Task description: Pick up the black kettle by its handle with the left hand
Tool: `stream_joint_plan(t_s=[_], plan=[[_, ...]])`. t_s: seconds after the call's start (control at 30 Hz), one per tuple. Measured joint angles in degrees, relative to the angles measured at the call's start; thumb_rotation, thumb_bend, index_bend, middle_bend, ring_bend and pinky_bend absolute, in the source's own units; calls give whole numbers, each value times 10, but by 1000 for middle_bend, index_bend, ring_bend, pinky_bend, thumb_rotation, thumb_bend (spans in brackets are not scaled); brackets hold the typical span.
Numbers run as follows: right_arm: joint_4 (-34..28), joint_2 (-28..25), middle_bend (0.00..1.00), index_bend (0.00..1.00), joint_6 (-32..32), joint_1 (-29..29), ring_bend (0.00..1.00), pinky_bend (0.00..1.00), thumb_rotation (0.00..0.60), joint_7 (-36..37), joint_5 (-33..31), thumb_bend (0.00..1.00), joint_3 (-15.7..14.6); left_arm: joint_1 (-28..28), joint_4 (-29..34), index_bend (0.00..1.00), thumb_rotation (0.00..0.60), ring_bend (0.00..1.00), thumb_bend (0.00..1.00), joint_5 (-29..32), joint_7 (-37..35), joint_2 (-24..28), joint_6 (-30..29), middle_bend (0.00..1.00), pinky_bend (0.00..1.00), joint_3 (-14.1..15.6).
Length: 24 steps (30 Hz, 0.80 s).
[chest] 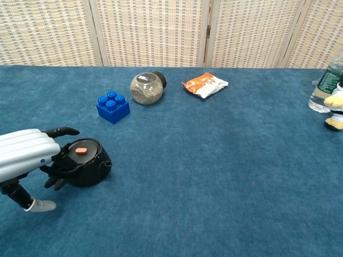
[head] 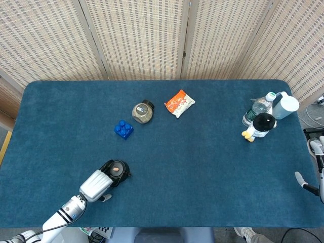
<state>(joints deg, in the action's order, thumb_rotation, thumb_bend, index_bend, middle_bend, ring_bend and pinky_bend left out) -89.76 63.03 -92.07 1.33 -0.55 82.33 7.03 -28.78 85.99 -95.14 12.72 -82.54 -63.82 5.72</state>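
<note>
The black kettle (head: 118,168) (chest: 87,160), round with an orange knob on its lid, sits near the front left of the blue table. My left hand (head: 95,184) (chest: 24,155) is against its left side. The dark fingers (chest: 58,162) curl around the handle, which they mostly hide, and the thumb hangs low beside the kettle. The kettle leans slightly toward the hand, and its base looks to be on the cloth. My right hand (head: 315,164) shows only in part at the right edge of the head view, fingers apart and holding nothing.
A blue brick (head: 123,129) (chest: 112,106) and a glass jar (head: 143,112) (chest: 147,88) lie beyond the kettle. An orange snack bag (head: 179,103) (chest: 205,84) lies mid-back. A penguin toy (head: 260,125), a water bottle (head: 256,108) and a white jug (head: 284,105) stand at the far right.
</note>
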Motion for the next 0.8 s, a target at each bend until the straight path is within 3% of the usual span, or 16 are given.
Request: stream_joint_plan(t_s=[0.33, 0.8], plan=[[4, 2, 7, 21, 0, 1, 0, 0, 600, 2, -2, 250, 1, -2, 0, 825, 600, 720, 95, -1, -48, -3, -10, 877, 0, -8], [13, 6, 7, 21, 6, -1, 0, 0, 600, 6, -7, 250, 4, -12, 35, 889, 600, 795, 53, 50, -97, 9, 0, 961, 0, -46]])
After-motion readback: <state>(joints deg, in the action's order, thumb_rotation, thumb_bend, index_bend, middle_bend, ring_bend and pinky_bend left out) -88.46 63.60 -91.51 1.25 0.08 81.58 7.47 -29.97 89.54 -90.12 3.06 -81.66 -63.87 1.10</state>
